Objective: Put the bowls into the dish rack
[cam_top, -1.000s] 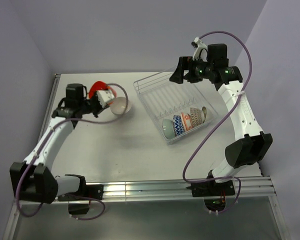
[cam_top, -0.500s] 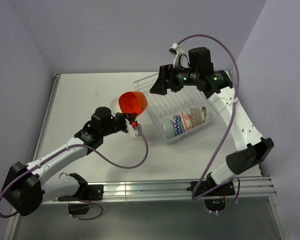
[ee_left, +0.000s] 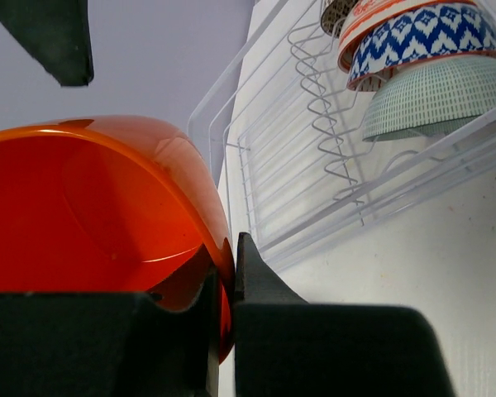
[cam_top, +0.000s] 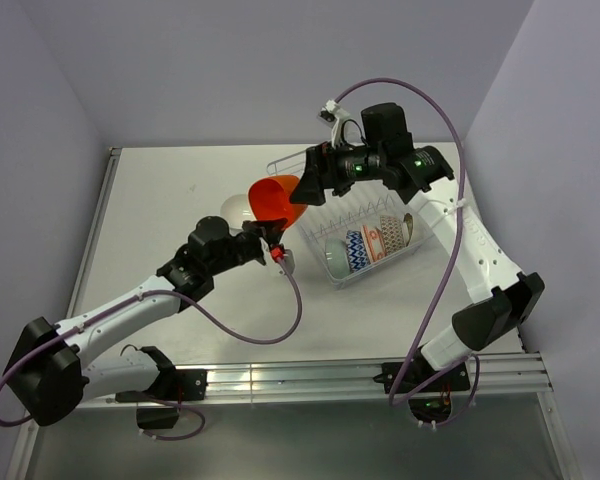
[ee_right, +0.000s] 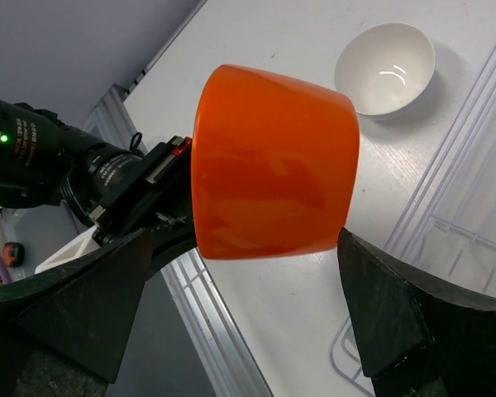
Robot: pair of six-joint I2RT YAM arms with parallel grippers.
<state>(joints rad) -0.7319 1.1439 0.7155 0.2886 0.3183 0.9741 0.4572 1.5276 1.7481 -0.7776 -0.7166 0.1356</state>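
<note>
Pinching the orange bowl [cam_top: 275, 200], left gripper [ee_left: 231, 265] faces the wide-open right gripper [cam_top: 312, 186]; seemingly four bowls [cam_top: 365, 245] fill the dish rack [ee_left: 256, 157], white bowl [ee_right: 386, 66] waiting left.

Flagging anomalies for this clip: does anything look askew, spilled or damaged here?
Nothing spilled or broken. The clear wire dish rack sits diagonally, and the plain orange-red bowl is held sideways by the left gripper.
</note>
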